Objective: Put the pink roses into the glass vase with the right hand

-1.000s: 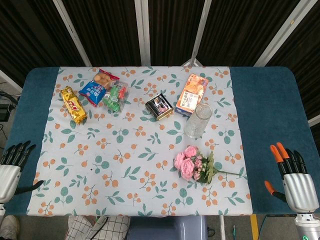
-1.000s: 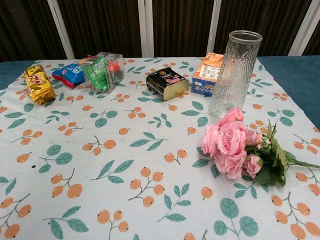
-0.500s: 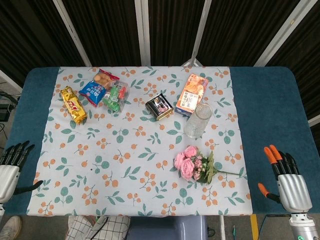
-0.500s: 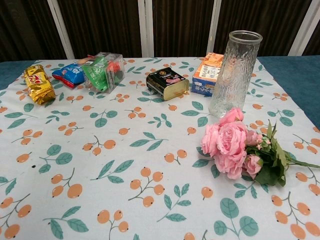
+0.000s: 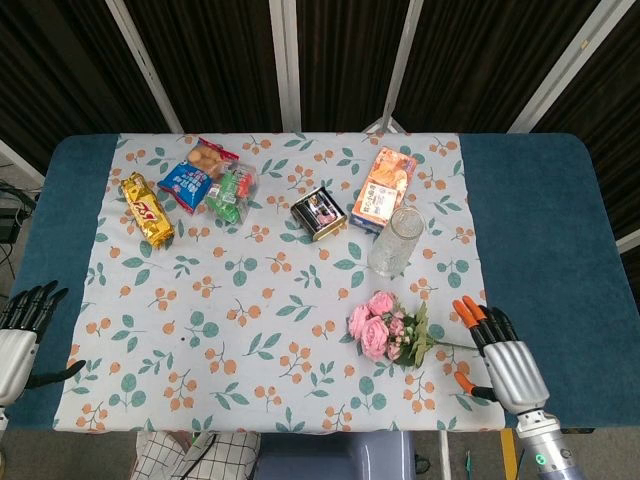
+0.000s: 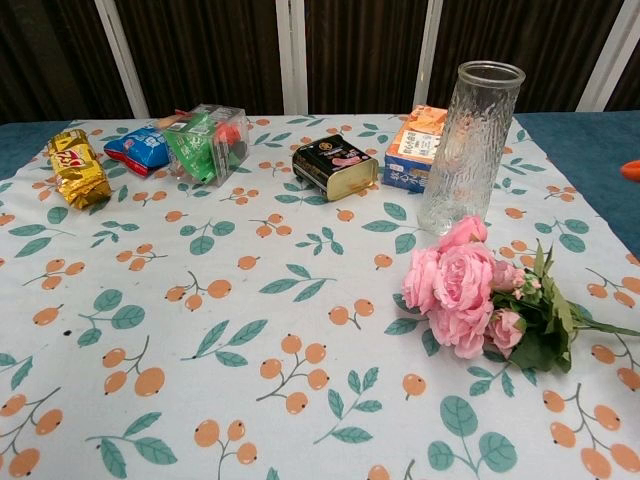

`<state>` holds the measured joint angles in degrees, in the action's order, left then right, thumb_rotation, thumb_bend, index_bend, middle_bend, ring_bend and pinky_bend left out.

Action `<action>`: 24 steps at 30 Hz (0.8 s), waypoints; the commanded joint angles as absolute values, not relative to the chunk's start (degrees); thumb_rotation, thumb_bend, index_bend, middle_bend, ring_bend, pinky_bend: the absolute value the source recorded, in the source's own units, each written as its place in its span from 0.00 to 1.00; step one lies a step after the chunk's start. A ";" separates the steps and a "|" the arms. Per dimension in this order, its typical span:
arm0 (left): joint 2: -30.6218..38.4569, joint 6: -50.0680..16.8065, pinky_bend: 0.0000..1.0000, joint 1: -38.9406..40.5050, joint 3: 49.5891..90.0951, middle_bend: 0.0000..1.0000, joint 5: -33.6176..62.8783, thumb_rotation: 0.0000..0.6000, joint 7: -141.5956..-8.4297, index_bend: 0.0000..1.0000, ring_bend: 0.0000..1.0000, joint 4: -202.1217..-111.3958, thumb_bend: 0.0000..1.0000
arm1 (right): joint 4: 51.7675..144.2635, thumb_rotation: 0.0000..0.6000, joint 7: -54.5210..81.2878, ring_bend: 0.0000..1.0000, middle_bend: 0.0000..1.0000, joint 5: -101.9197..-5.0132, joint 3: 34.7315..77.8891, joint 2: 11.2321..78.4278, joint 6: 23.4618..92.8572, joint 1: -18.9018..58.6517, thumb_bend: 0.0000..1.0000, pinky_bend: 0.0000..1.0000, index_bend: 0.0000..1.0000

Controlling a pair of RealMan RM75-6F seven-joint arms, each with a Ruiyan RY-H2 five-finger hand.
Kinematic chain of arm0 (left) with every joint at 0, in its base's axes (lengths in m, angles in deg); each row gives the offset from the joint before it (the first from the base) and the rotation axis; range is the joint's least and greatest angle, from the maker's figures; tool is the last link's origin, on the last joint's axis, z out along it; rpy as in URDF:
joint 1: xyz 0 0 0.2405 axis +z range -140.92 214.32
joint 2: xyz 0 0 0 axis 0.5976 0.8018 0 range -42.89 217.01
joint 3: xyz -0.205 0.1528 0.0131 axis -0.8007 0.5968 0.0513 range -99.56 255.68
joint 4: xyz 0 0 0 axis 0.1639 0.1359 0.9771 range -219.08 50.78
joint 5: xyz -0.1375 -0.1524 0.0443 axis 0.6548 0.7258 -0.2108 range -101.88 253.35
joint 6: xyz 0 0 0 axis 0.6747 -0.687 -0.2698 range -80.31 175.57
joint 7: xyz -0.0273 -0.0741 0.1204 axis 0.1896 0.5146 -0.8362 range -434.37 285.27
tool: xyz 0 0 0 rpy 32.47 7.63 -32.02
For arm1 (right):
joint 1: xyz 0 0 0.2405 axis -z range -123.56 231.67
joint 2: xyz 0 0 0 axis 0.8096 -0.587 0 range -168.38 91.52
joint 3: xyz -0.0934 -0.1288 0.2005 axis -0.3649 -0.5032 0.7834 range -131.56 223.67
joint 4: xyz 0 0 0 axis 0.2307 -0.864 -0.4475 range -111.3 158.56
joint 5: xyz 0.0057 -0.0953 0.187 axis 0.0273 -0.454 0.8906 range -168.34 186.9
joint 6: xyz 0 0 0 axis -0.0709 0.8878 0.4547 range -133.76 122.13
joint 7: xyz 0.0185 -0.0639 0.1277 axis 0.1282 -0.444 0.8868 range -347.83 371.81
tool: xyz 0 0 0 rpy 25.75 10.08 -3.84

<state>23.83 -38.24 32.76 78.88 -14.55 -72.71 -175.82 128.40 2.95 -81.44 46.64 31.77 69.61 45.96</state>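
The bunch of pink roses (image 5: pixel 385 328) lies flat on the flowered cloth, blooms to the left and green stem trailing right; the chest view shows the pink roses (image 6: pixel 462 290) just in front of the vase. The ribbed glass vase (image 5: pixel 394 241) stands upright and empty behind them, tall in the chest view as the glass vase (image 6: pixel 468 145). My right hand (image 5: pixel 503 357) hovers open, fingers spread, just right of the stem end near the cloth's front right corner. One orange fingertip (image 6: pixel 631 169) shows at the chest view's right edge. My left hand (image 5: pixel 20 335) is open at the far left edge.
Behind the vase lies an orange snack box (image 5: pixel 385 188) and a dark tin (image 5: pixel 319 213). At the back left are a clear box of green packets (image 5: pixel 231 194), a blue bag (image 5: pixel 184 182) and a gold packet (image 5: pixel 146 208). Bare blue table (image 5: pixel 550 220) flanks the cloth.
My right hand has moved left from the table's right edge to just beside the rose stem. The left hand, roses and vase have stayed put.
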 commanded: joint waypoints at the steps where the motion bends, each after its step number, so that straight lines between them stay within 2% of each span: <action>1: 23.95 -38.06 0.00 32.71 78.87 0.00 -14.41 1.00 -72.14 0.00 0.00 -175.83 0.00 | 129.28 1.00 0.51 0.00 0.00 -78.37 47.73 34.35 66.37 43.91 0.29 0.00 0.00; 11: 24.28 -37.44 0.00 32.51 78.98 0.00 -14.26 1.00 -71.16 0.00 0.00 -175.92 0.00 | 126.79 1.00 -5.28 0.00 0.00 -69.62 49.85 40.66 59.52 39.94 0.29 0.00 0.00; 24: 24.57 -36.59 0.00 32.23 78.99 0.00 -13.78 1.00 -70.59 0.00 0.00 -176.19 0.00 | 122.66 1.00 -8.41 0.00 0.00 -62.56 52.89 47.98 56.21 35.70 0.29 0.00 0.00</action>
